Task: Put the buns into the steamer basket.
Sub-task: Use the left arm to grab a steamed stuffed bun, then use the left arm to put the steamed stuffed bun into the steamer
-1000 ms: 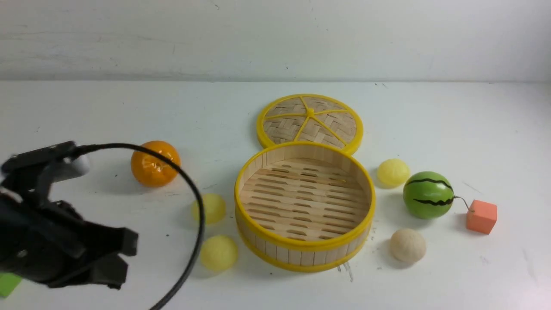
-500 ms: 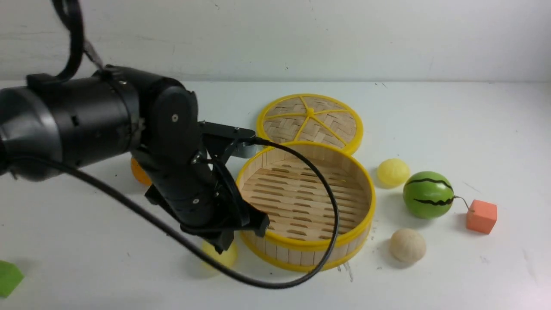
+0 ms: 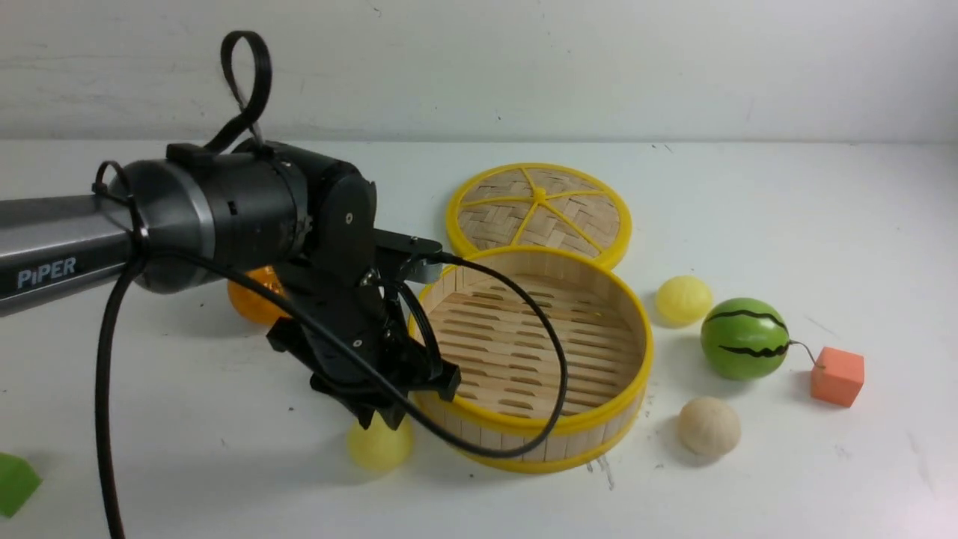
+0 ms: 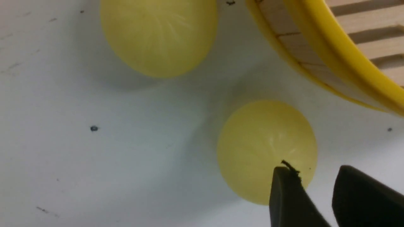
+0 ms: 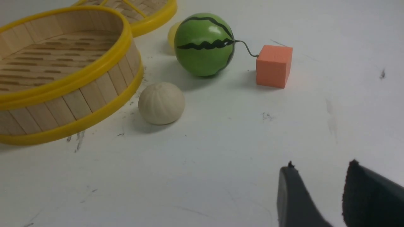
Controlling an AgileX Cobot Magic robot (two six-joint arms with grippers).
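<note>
FRONT: left gripper (image 3: 385,423) hung directly above a pale yellow round bun (image 3: 379,447), just near-left of the round yellow-rimmed bamboo steamer basket (image 3: 644,352) | LEFT WRIST: tips narrowly apart over that bun, gripping nothing; closure indeterminate | RIGHT WRIST: right gripper (image 5: 320,164) likewise narrow-gapped, holding nothing, closure indeterminate; off-white beige round bun (image 5: 161,103) just right of basket.

A shiny orange (image 3: 251,303) sits on the white table (image 3: 786,202), partly hidden. A round woven lid (image 3: 539,213) lies flat. A thin wire joins a striped green ball (image 3: 744,338) to an orange cube (image 3: 837,376). A green block (image 3: 13,483) pokes in at the left edge.
</note>
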